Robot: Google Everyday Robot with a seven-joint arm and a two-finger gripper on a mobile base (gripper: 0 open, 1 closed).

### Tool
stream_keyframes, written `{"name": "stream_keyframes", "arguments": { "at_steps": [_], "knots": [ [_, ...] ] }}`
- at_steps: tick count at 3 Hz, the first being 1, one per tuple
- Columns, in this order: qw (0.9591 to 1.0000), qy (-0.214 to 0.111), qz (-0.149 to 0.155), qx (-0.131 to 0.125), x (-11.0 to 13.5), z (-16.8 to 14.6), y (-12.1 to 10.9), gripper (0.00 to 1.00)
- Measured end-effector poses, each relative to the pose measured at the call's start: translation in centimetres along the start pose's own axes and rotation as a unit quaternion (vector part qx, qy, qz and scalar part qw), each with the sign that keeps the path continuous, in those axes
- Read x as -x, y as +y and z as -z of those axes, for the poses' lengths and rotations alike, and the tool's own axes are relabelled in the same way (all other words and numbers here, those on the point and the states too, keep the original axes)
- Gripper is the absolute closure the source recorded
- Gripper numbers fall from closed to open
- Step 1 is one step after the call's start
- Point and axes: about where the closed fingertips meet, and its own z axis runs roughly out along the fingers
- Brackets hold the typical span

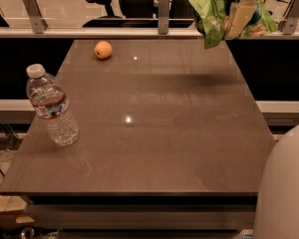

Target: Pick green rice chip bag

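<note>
The green rice chip bag (213, 15) is a crinkled light-green foil bag. It hangs in the air above the table's far right corner, well clear of the tabletop (154, 133). My gripper (237, 18) is at the top right of the view and is shut on the bag, with a pale finger (239, 19) across its front. The arm above the gripper runs out of the top of the view.
A clear water bottle (51, 106) stands near the table's left edge. An orange fruit (103, 49) lies at the far left. A rail with metal posts (163, 6) and office chairs stand behind the table. Part of my white arm (284, 188) fills the lower right corner.
</note>
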Motion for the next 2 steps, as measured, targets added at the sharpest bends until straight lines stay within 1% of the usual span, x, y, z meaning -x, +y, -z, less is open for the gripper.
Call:
{"name": "stream_keyframes", "arguments": {
  "at_steps": [1,2],
  "knots": [
    [0.9997,-0.021,0.000,-0.011,0.20,0.64,-0.76,1.00],
    [0.9996,-0.024,0.002,-0.012,0.28,0.68,-0.92,1.00]
  ]
}}
